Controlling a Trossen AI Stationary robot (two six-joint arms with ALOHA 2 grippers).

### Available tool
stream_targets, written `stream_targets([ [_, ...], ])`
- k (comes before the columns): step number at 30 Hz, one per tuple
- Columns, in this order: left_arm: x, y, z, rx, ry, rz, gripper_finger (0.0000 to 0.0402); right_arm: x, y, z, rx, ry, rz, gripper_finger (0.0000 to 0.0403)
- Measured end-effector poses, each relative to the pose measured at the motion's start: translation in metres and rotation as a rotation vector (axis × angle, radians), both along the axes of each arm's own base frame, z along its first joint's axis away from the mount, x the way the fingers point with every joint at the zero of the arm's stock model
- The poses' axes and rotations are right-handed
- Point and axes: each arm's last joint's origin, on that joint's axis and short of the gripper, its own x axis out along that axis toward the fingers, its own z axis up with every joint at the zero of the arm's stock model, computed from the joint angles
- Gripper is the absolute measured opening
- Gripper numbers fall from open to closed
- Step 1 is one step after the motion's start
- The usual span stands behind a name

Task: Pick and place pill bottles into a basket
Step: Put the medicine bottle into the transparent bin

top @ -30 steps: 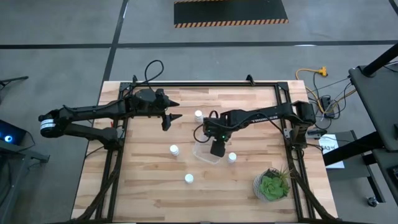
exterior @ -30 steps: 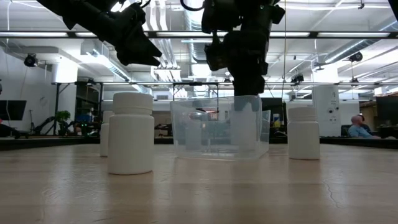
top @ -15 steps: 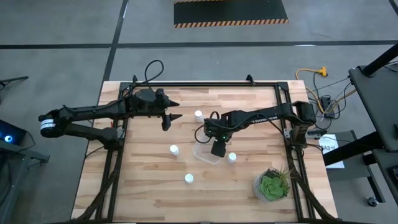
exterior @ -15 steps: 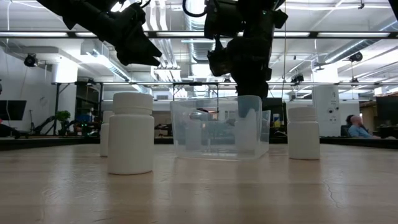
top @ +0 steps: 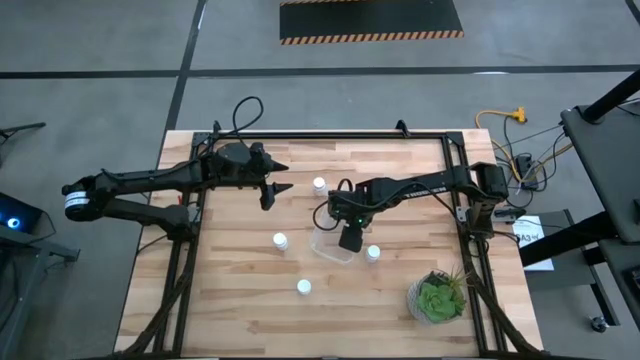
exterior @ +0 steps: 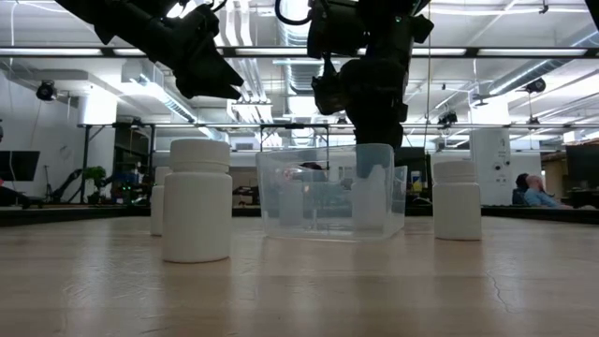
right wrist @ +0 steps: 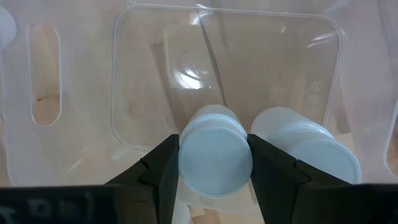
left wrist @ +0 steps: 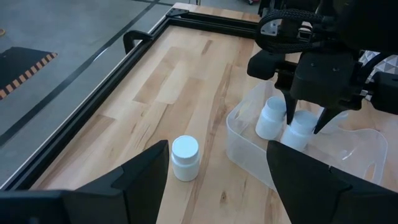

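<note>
1. From overhead: the right claw (top: 349, 238) hangs over the clear basket (top: 322, 246) in mid-table, while the left claw (top: 276, 187) waits spread and empty up near the far side. Loose bottles sit outside the basket: one behind it (top: 319, 185), one to its left (top: 280, 240), one just right of it (top: 373, 253), one toward the front (top: 303, 287). Risk here, I'd say: an arm sweeping out low could clip the bottle just beside the basket.

2. At table height: the right arm reaches down into the basket (exterior: 330, 190). The walls are thin, so nudging one could slide the whole basket.

3. Left wrist: the right claw (left wrist: 305, 122) straddles one bottle (left wrist: 297, 129) inside the basket, touching or nearly touching a second (left wrist: 270, 118). Letting go while tilted could topple both.

4. Right wrist: the fingers (right wrist: 160, 169) clamp the bottle's cap (right wrist: 215, 159), another bottle (right wrist: 310, 148) close alongside. Opening wide may shove that neighbour over.
</note>
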Motion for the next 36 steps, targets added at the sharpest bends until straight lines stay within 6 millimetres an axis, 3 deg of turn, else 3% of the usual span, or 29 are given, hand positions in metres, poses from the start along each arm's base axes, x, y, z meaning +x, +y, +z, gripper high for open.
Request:
stream_targets([
  [15, 0.0001, 0.0, -0.0001, 0.0, 0.0, 0.0, 0.0254, -0.0002, 0.0002, -0.0003, 0.008, 0.001, 0.003, 0.0192],
  [36, 0.0, 0.0, -0.0001, 0.0, 0.0, 0.0, 0.0254, -0.0001, 0.0014, -0.0001, 0.054, -0.001, 0.017, 0.0196],
])
